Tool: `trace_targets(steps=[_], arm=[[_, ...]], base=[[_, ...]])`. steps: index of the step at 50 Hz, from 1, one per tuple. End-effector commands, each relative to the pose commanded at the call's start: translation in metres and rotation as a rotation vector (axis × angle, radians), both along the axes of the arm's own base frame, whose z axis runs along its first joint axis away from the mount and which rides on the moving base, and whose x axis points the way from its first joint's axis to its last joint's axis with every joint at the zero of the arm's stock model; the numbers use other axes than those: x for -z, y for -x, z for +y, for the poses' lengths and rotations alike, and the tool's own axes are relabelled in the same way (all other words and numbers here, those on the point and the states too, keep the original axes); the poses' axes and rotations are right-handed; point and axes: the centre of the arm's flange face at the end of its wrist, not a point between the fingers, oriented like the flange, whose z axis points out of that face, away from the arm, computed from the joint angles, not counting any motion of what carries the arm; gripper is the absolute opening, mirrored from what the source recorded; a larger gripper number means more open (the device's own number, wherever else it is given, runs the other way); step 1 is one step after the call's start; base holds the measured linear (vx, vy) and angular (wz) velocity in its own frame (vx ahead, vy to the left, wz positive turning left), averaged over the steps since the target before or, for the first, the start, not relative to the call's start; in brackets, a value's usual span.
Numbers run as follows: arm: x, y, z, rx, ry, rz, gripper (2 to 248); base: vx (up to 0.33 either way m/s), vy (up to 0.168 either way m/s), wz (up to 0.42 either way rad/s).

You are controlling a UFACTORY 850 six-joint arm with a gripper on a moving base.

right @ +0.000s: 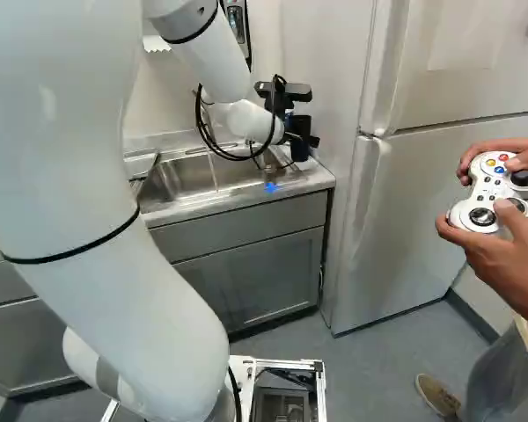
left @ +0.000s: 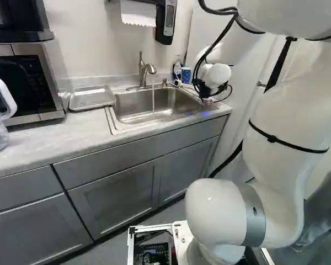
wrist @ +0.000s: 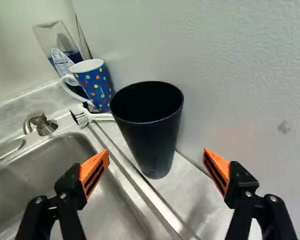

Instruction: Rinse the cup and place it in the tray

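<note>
Gripper [right: 302, 139], fingers apart, before upright black cup [wrist: 152, 137]; faucet [left: 143, 72] apparently running

black cup [wrist: 151, 142] stands upright across the sink [left: 133, 112] from flat grey tray [left: 91, 98]

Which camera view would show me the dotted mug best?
The wrist view: it shows the dotted mug up close, with its handle, rim and coloured dots plain. The left base view shows it only small, beyond the sink. In the right base view I cannot make it out for certain.
</note>
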Motion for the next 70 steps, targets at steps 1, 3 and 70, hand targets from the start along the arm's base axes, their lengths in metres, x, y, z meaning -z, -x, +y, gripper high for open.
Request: trace_targets(steps=[1, 3, 70], arm=[[0.0, -0.001, 0.0, 0.001, 0.0, -0.003, 247], [-0.001, -0.002, 0.0, 0.004, 0.001, -0.009, 247], [-0.001, -0.028, 0.009, -0.015, 0.002, -0.026, 247]], base=[[0.0, 0.0, 0.0], [0.0, 0.0, 0.0], [0.0, 0.0, 0.0]])
